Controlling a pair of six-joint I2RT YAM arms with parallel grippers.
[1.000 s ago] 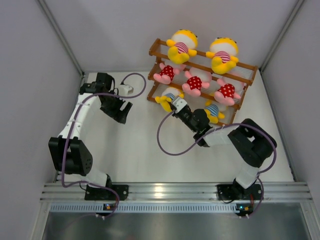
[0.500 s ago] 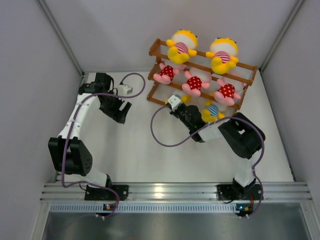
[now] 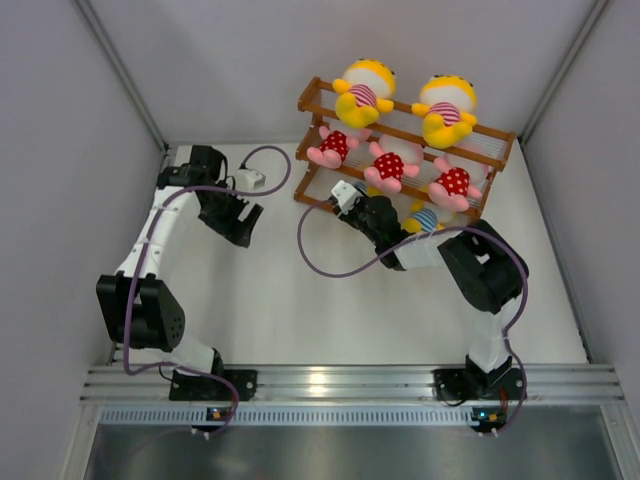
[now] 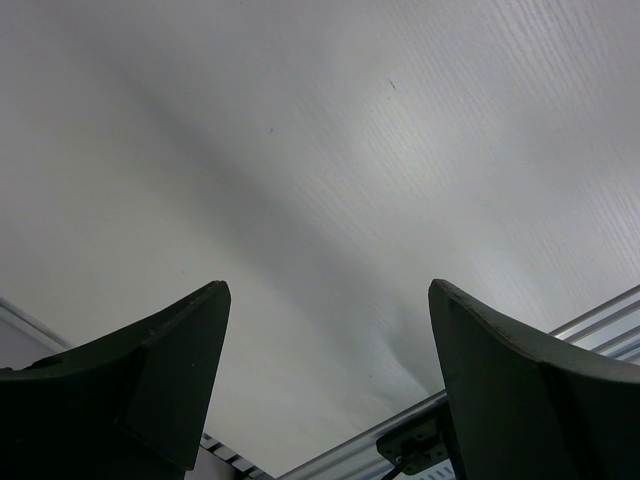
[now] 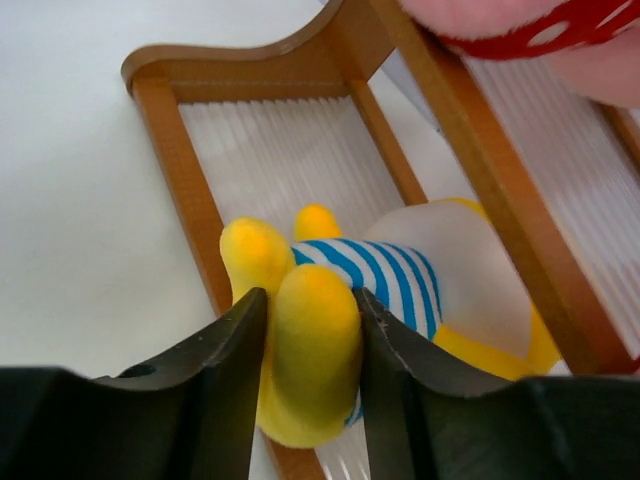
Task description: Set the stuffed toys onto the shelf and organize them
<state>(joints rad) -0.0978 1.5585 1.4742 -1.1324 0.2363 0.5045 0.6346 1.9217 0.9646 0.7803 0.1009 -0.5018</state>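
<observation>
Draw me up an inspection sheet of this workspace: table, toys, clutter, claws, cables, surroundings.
Surface: white table, no marks seen.
Job's things: shelf; top tier, two pink-striped dolls; middle tier, three pink dolls; bottom tier, a blue-striped doll and a second blue-striped doll.
Clutter: nothing seen.
Grippers: left gripper open and empty; right gripper with a finger touching each side of the blue-striped doll's leg.
Cables: purple cables run along both arms; the right one loops over the table.
Surroundings: white walls; metal rail at the near edge.
</observation>
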